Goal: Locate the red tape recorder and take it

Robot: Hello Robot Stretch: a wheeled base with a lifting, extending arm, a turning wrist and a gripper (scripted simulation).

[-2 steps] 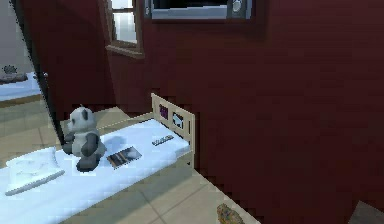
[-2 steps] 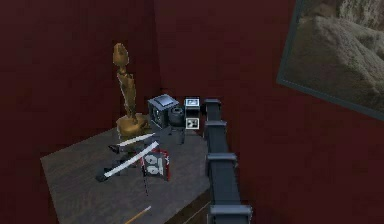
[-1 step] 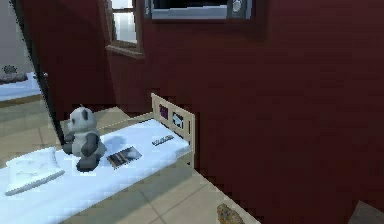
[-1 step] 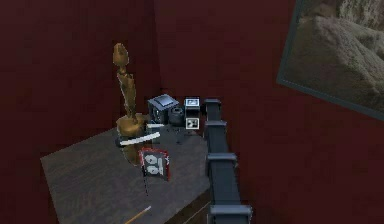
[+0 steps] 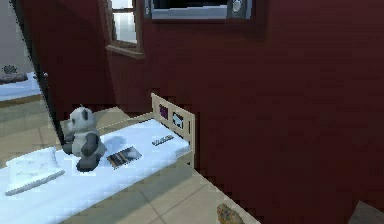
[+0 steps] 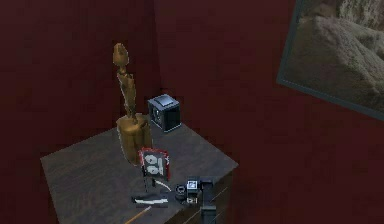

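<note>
A small red box-shaped thing with a pale front, which fits the red tape recorder (image 6: 153,164), stands on a dark wooden table (image 6: 80,170), just in front of a wooden statue (image 6: 126,100). The arm rises from the arm side view's bottom edge, and the gripper (image 6: 163,196) lies low over the table's near edge, right below the red recorder. With the recorder on the table just behind the gripper, I cannot tell whether it holds anything or touches it.
A black cube (image 6: 165,113) sits on the table right of the statue. A framed picture (image 6: 340,50) hangs on the dark red wall. The forward view holds a bed (image 5: 170,115) with a panda plush (image 5: 82,135), a white pillow (image 5: 35,172), a paper and a remote.
</note>
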